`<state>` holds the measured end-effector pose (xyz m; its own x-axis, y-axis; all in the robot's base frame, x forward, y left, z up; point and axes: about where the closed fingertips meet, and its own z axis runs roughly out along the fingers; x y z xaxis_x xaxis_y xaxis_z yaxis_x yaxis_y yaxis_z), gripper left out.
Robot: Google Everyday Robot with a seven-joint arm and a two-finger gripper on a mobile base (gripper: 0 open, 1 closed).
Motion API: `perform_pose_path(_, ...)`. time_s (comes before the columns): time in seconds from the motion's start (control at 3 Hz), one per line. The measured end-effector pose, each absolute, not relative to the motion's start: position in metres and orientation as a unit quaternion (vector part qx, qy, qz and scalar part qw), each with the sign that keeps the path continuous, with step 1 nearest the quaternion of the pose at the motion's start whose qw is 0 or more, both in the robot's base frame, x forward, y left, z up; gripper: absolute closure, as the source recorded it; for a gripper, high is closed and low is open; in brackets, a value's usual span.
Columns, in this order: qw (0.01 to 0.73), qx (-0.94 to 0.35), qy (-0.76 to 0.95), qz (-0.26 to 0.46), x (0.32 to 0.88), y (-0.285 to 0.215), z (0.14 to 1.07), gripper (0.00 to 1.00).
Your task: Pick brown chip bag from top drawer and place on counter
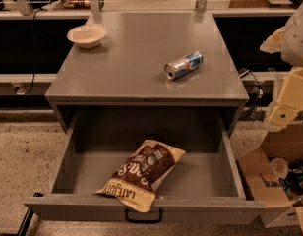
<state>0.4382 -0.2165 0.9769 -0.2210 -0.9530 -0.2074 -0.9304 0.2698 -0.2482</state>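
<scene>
Slackly, crinkly brown chip bag [144, 173] lies in drawer [200, 178], blocky pincer [283, 113] rightward.

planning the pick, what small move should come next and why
Probably bring the gripper, at the right edge beside the counter, across and down toward the brown chip bag. The bag lies in the open top drawer, one end draped over its front, far from the gripper.

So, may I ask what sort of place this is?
Probably an office snack area: a grey counter holding a bowl and soda can, a brown chip bag in the open top drawer. The hand hangs at far right.
</scene>
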Motion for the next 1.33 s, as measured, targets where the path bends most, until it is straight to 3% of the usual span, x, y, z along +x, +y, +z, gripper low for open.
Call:
perform_pose_path(0.67,0.154,-0.613,0.773,-0.041,0.442,-0.21,0.974,0.0)
perform_pose_path(1.33,0.171,-0.771,0.613,0.002,0.445,-0.084,0.878,0.0)
